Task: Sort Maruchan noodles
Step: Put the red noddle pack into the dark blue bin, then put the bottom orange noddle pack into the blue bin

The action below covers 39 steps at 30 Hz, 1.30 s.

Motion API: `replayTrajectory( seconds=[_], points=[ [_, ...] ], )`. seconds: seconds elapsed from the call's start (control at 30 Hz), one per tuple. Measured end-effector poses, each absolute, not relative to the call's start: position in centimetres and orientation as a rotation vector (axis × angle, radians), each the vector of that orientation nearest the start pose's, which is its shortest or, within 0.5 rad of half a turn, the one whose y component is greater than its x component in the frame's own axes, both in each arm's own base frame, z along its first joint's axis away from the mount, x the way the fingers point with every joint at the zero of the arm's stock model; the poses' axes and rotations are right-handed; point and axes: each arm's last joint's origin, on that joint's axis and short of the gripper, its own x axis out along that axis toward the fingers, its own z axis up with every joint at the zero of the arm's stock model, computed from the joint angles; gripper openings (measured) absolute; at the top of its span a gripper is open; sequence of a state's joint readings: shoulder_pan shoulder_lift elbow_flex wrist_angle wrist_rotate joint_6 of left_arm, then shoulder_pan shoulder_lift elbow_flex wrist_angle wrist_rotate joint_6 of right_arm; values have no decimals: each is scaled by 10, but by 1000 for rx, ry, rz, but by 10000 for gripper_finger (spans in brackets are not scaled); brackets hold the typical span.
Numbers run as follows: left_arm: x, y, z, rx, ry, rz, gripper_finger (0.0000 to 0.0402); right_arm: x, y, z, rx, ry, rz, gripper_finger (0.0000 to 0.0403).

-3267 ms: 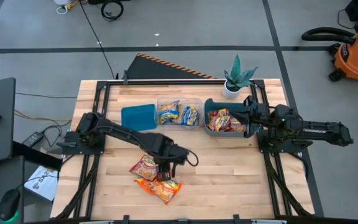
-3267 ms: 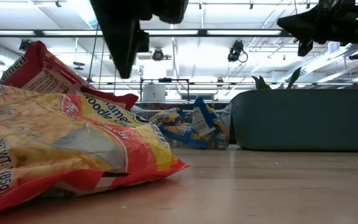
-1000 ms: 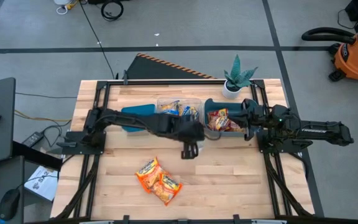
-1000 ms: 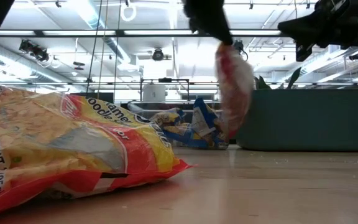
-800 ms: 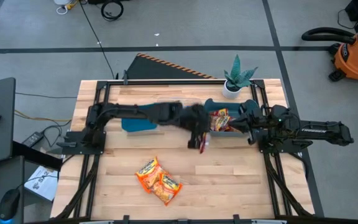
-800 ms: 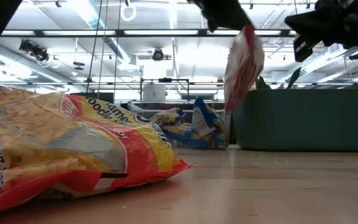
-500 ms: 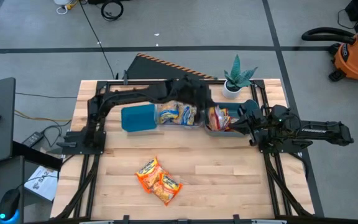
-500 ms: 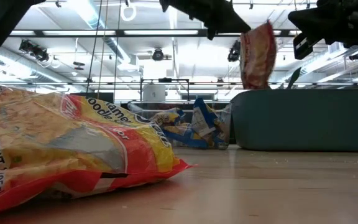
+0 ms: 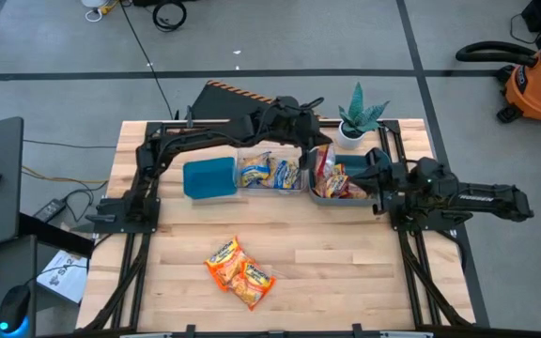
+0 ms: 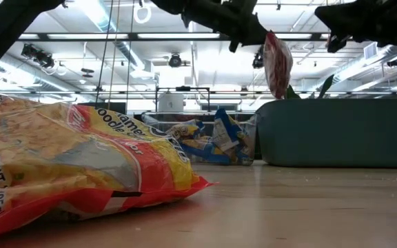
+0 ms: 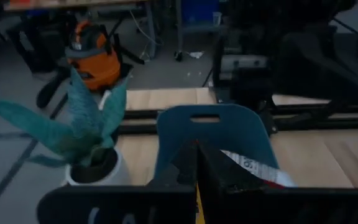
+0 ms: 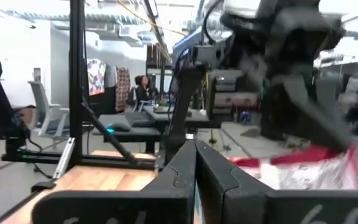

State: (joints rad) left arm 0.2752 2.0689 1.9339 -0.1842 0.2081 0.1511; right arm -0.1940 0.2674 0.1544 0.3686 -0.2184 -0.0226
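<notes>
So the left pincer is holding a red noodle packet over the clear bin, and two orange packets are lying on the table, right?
Not quite. The left pincer holds the red packet over the teal bin, not the clear bin; the high view shows it. The two orange packets are indeed lying on the table.

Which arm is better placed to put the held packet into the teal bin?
Left. Its gripper holds the red packet just above the teal bin. The right gripper sits at the bin's right end holding nothing.
</notes>
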Motion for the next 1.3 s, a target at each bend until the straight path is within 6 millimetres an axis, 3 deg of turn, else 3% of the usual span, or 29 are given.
replayTrajectory(
  seconds=[0.33, 0.53, 0.67, 0.8, 0.93, 1.07, 1.2, 1.3],
  points=[
    [484, 122, 307, 163, 371, -2, 2, 103, -14, 240, -121, -293, 17, 14],
    [498, 122, 269, 428, 444, -78, 9, 104, -13, 240, -108, -287, 41, 14],
    [509, 119, 243, 484, 476, -110, 11, 104, -13, 238, -107, -268, 67, 14],
    [515, 110, 233, 522, 473, -138, 15, 105, -13, 236, -74, -250, 70, 14],
    [520, 94, 229, 575, 455, -175, 50, 105, -13, 234, -35, -223, 75, 14],
    [522, 83, 228, 495, 438, -225, 114, 106, -13, 232, -2, -208, 78, 14],
    [521, 81, 230, 362, 385, -353, 165, 105, -12, 232, 24, -203, 122, 14],
    [519, 85, 239, 328, 386, -284, 179, 105, -10, 232, 39, -197, 180, 14]
  ],
)
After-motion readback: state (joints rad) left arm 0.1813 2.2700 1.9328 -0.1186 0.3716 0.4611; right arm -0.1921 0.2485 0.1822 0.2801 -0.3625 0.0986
